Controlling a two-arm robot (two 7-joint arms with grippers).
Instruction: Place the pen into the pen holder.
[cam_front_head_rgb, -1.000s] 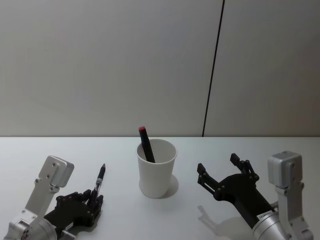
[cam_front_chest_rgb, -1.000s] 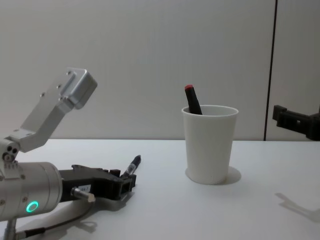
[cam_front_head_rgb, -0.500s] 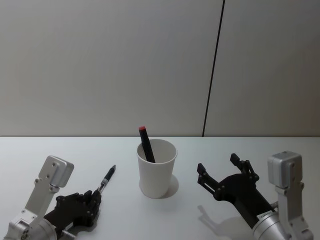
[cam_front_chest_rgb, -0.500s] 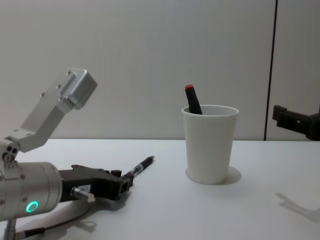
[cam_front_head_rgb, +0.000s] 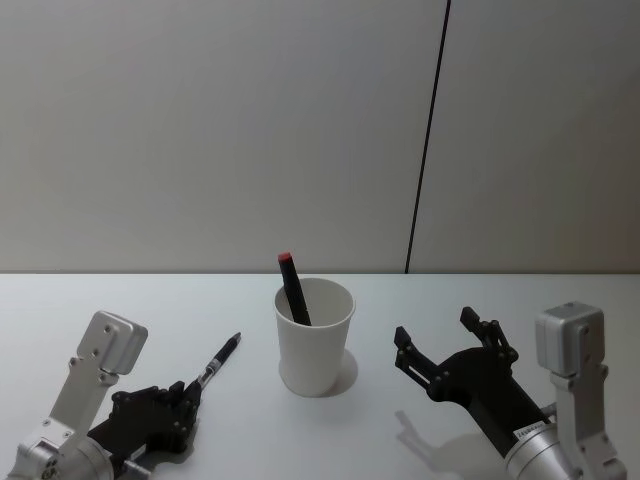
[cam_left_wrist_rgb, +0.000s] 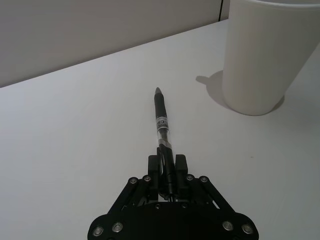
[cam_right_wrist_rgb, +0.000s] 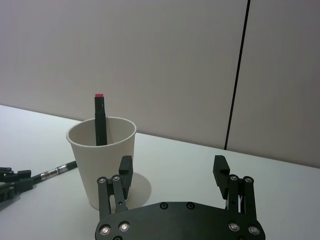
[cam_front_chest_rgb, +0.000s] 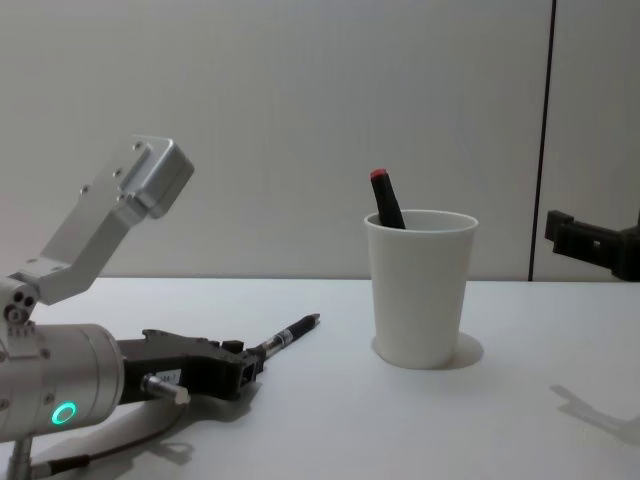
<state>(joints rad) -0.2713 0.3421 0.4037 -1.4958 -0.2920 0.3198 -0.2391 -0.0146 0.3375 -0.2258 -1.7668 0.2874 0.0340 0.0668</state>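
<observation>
- The pen (cam_front_head_rgb: 218, 361) is clamped at its rear end by the left gripper (cam_front_head_rgb: 188, 397), lower left of the head view, with its tip aimed past the left side of the pen holder (cam_front_head_rgb: 314, 345).
- The pen holder is seen upright at centre frame, with a red-capped marker (cam_front_head_rgb: 293, 290) leaning inside.
- The right gripper (cam_front_head_rgb: 435, 328), lower right, is spread wide and empty.

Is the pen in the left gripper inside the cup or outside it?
Outside: the left gripper holds the pen nearly flat, beside the pen holder.
</observation>
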